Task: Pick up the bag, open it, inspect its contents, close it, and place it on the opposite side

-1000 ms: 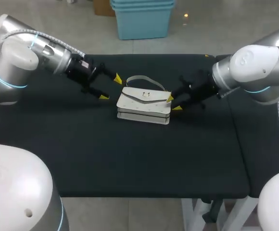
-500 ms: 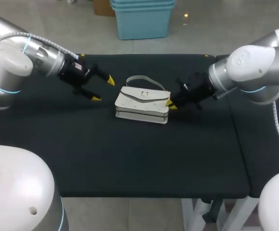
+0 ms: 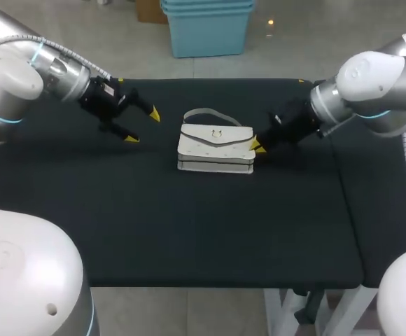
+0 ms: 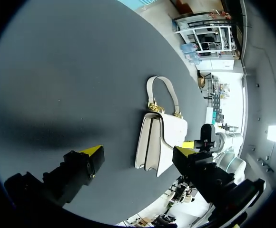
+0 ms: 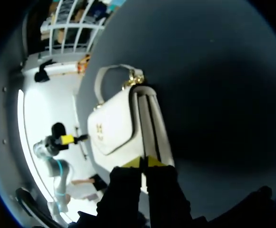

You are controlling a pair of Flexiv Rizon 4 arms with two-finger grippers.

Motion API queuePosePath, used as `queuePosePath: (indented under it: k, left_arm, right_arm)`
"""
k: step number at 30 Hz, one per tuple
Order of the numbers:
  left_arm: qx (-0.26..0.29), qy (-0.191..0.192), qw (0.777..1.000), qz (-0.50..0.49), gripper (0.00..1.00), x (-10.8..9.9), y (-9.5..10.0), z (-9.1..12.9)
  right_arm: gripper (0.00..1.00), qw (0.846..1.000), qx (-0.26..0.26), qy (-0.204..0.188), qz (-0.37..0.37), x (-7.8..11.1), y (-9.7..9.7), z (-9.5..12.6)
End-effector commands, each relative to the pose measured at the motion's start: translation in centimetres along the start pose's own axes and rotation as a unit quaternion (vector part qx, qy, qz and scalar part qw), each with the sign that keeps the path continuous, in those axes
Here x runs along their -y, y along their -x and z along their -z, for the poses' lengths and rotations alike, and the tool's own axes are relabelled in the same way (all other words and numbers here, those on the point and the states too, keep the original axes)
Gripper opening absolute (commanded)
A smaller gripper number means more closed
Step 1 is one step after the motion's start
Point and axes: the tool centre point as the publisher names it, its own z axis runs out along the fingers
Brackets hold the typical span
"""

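While the white bag (image 3: 215,145) lies flat in the upper middle of the frame with its flap side up and shut over a small gold clasp (image 3: 215,134), its pale handle (image 3: 202,113) loops away toward the far edge of the black tabletop (image 3: 189,224), leaving a narrow dark strip between the loop and that edge. From the upper left of the frame the left arm (image 3: 28,70) comes in, and the left hand (image 3: 142,126) hangs well apart from the bag's left end, its two yellow-tipped fingers spread wide with nothing between them; bare tabletop shows in the gap between hand and bag. From the upper right the right arm (image 3: 371,84) slants down to the bag's right end, where the right hand (image 3: 258,145) has its fingers drawn together, tips pinching the bag's edge. Seen from the right wrist, those tips sit right at the bag's narrow end, by the stacked side seams. Below the bag, the lower half of the tabletop down to its near edge is open black surface, and more of it runs to the right edge under the right arm. To the left, more of the tabletop stretches past the left hand to the frame's edge.
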Motion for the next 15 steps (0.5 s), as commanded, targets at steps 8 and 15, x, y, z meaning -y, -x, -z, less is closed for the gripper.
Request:
queuePosePath:
  k: [8, 15]
  left_arm:
    - [0.080, 0.057, 0.993, -0.065, 1.00, 2.1, 0.2, 1.4]
    - [0.080, 0.057, 0.993, -0.065, 1.00, 2.1, 0.2, 1.4]
  right_arm:
    - [0.00, 0.998, 0.043, -0.040, 0.038, -1.9, 0.6, 4.3]
    - [0.00, 0.998, 0.043, -0.040, 0.038, -1.9, 0.6, 4.3]
